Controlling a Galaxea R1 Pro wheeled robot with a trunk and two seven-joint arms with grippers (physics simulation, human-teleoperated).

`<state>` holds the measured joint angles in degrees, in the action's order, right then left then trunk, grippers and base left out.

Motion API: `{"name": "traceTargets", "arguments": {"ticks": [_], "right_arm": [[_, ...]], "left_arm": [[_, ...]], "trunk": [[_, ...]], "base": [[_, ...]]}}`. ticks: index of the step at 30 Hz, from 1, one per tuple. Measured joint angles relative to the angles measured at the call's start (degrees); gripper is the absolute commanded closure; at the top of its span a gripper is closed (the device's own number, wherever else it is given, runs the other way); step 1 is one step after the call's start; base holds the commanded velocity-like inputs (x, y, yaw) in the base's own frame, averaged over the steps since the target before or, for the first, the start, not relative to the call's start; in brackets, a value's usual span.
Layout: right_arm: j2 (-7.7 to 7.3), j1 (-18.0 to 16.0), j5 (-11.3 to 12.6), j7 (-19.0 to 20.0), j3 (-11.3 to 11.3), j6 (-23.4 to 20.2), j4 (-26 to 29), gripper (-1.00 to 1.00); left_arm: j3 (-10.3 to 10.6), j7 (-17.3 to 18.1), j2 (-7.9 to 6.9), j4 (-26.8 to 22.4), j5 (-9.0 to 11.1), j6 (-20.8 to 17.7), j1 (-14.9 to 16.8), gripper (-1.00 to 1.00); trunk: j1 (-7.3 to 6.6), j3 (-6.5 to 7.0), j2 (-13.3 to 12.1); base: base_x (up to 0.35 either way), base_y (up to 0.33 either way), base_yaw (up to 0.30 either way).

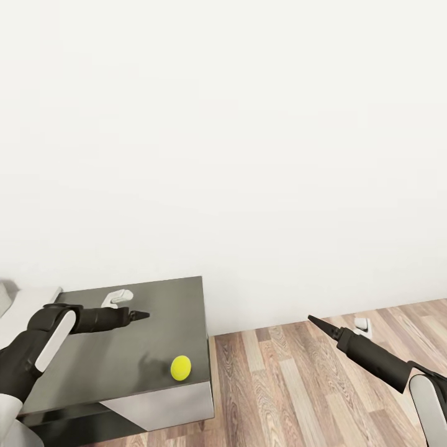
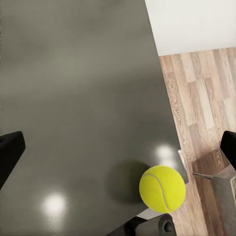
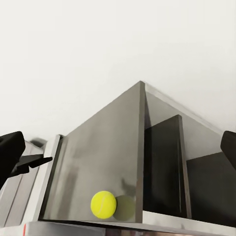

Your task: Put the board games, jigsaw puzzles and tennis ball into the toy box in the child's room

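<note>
The tennis ball (image 1: 180, 367) is small and yellow-green. It lies on the dark grey corner section of the table (image 1: 155, 298), near its front right corner. My left gripper (image 1: 140, 315) hovers over the dark top, behind and left of the ball, pointing right. In the left wrist view the ball (image 2: 162, 188) sits on the dark top (image 2: 78, 98), and the fingers (image 2: 10, 152) stand wide apart, open and empty. My right gripper (image 1: 315, 321) hangs over the wood floor to the right of the table, open, and faces the ball (image 3: 103, 204). The toy box, board games, jigsaw puzzles and bed are out of view.
A plain white wall (image 1: 248, 155) stands close behind the table. Wood plank floor (image 1: 298, 385) lies to the right of it. The small white object (image 1: 117, 298) over the dark top is part of my left wrist. The pale grey table top (image 1: 25, 307) continues to the left.
</note>
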<state>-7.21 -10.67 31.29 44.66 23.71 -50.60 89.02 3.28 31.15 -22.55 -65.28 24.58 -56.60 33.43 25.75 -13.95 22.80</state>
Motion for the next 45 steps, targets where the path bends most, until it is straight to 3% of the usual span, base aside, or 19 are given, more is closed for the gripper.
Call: {"name": "traceTargets", "arguments": {"ticks": [23, 33, 45], "right_arm": [[0.15, 0.0, -0.1, -0.2, -0.1, 0.1, 0.0, -1.00], [0.22, 0.0, -3.0, -0.3, -1.4, 0.1, 0.0, -1.00], [0.29, 0.0, -4.2, -0.4, -1.7, 0.1, 0.0, -1.00]], "left_arm": [[-0.1, 0.0, -0.13, 0.0, 0.1, -0.1, 0.0, -1.00], [-0.1, 0.1, -0.17, -0.1, 0.2, -0.7, 0.0, -1.00], [0.1, 0.1, -0.03, -0.5, 0.0, -0.9, -0.3, -1.00]], "trunk": [[0.00, 0.00, 0.0], [0.00, 0.00, 0.0], [0.00, 0.00, 0.0]], "base": [[0.000, 0.000, 0.000], [0.000, 0.000, 0.000], [0.000, -0.037, 0.000]]}}
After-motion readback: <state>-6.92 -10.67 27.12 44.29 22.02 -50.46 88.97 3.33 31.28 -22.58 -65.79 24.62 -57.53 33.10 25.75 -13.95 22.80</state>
